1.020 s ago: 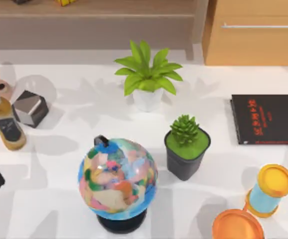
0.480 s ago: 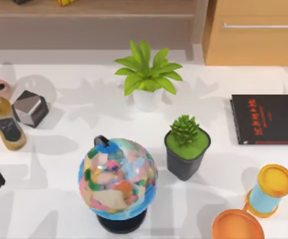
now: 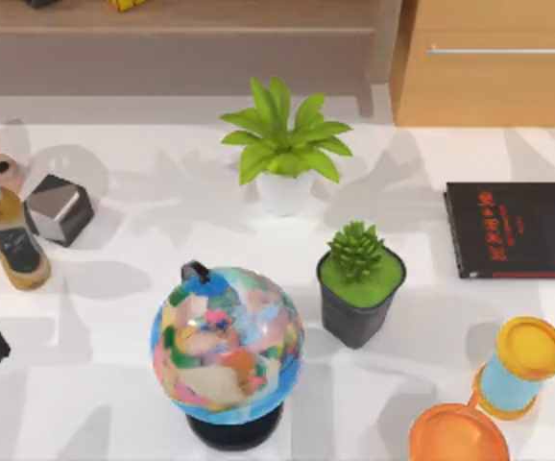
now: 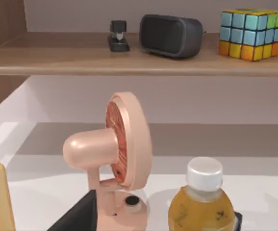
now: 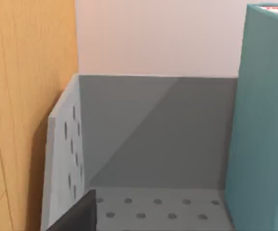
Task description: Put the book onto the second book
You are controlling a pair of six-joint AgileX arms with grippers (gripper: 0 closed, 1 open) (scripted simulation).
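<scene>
White table (image 3: 162, 317) bears second book (image 3: 518, 229) at right edge.

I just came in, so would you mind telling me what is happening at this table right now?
Nothing has been stacked yet. The thin black book with red lettering lies flat at the table's right edge with nothing on top of it. The right wrist view looks into a grey perforated bin beside a wooden cabinet, where the thick teal-blue book stands upright. The left wrist view faces a pink desk fan and an amber bottle with a white cap.
</scene>
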